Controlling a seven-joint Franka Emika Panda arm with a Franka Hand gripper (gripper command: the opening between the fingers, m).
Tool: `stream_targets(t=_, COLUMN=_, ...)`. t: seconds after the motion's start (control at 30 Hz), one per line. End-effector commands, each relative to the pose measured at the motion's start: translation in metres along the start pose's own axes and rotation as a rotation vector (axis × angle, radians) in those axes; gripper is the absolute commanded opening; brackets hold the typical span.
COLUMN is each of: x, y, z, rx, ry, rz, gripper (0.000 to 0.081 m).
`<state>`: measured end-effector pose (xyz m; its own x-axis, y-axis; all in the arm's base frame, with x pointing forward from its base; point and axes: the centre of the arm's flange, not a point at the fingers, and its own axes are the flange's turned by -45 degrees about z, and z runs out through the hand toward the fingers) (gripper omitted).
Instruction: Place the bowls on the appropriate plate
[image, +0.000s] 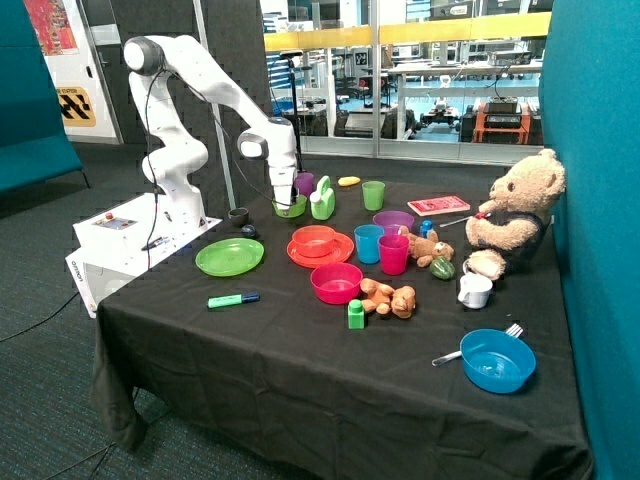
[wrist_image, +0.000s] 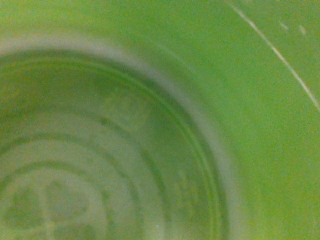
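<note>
The lime green bowl (image: 292, 208) stands on the black cloth at the back of the table, behind the orange plate. My gripper (image: 283, 196) is lowered onto its rim nearest the arm. The bowl's green inside (wrist_image: 150, 125) fills the whole wrist view. The orange-red bowl (image: 314, 240) sits on the orange plate (image: 340, 252). The green plate (image: 229, 257) lies bare, in front of the green bowl and beside the orange plate.
A pink bowl (image: 336, 282) and small plush toys sit in front of the orange plate. Blue (image: 368, 243) and pink (image: 393, 254) cups stand beside it. A teddy bear (image: 515, 215), a blue bowl (image: 497, 360) and a green marker (image: 233, 299) are also on the table.
</note>
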<state>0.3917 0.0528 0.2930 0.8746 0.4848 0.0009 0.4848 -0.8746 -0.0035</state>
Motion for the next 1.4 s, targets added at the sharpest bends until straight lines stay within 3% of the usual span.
stream_targets(t=0.0, x=-0.001, y=0.001, z=0.002, rx=-0.0035, ry=-0.0009, rz=0.005, gripper=0.0000)
stream_targets(t=0.47, x=-0.002, y=0.004, z=0.001, rx=-0.0035, ry=-0.0009, rz=0.010, gripper=0.0000)
stream_targets(t=0.87, x=0.015, y=0.030, z=-0.039, rx=-0.0035, ry=-0.0008, rz=0.065, gripper=0.0000)
stream_targets(t=1.37, x=0.004, y=0.063, z=-0.056, rx=-0.0035, ry=-0.0007, rz=0.161, gripper=0.0000)
